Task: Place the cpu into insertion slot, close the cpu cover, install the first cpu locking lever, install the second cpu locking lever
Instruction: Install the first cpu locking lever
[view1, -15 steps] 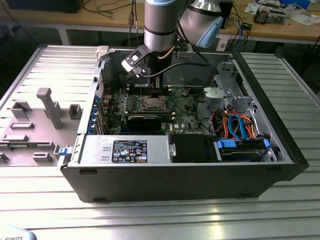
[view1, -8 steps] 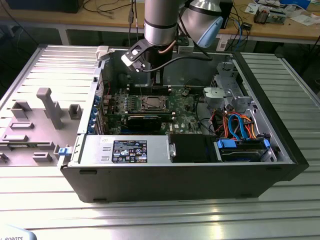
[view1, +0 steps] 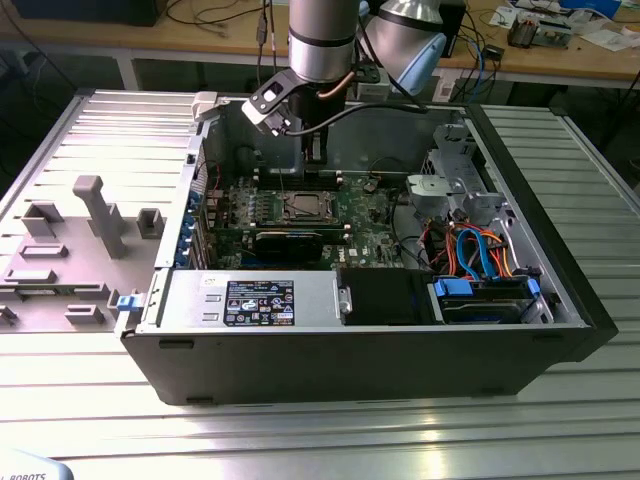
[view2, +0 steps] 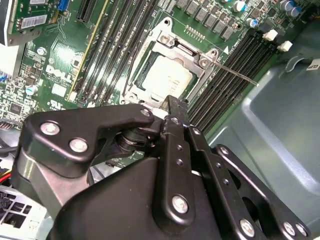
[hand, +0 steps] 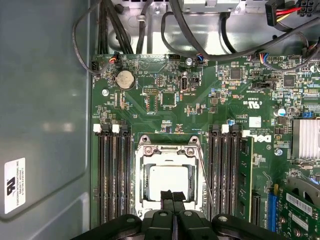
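A: Surface + room?
B: Ribbed metal table (view1: 400, 440) is carrying an open PC case (view1: 350, 350) lying on its side. Wooden benches (view1: 100, 45) w/ cables are running along the back. Grey fixture tray (view1: 90, 215) is sitting beside the case, at the exterior view's left.
A: Inside the case?
B: Green board (hand: 165, 107) is lying flat on the case floor. PSU (view1: 250, 300) is sitting along the near wall, drive cage (view1: 455, 175) at the exterior view's right. Black card (view1: 290, 243) is standing between the PSU and the slot (view1: 303, 208).
A: Anything in the way?
B: RAM slots (hand: 112, 175) are flanking the slot on both sides. Thin lever (view2: 235, 73) is angling out over one bank. Black cables (hand: 210, 30) are looping by the case wall, well apart from the slot.
A: Task thing?
B: Cpu (hand: 167, 177) is sitting in the slot, silver top showing through the cover (hand: 167, 150), which is lying down around it.
A: Gripper?
B: Arm (view1: 322, 35) is reaching down into the case. Gripper (hand: 173, 194) is hanging over the cpu's edge, fingers pressed together, gripping nothing. Contact w/ cover: can't tell.
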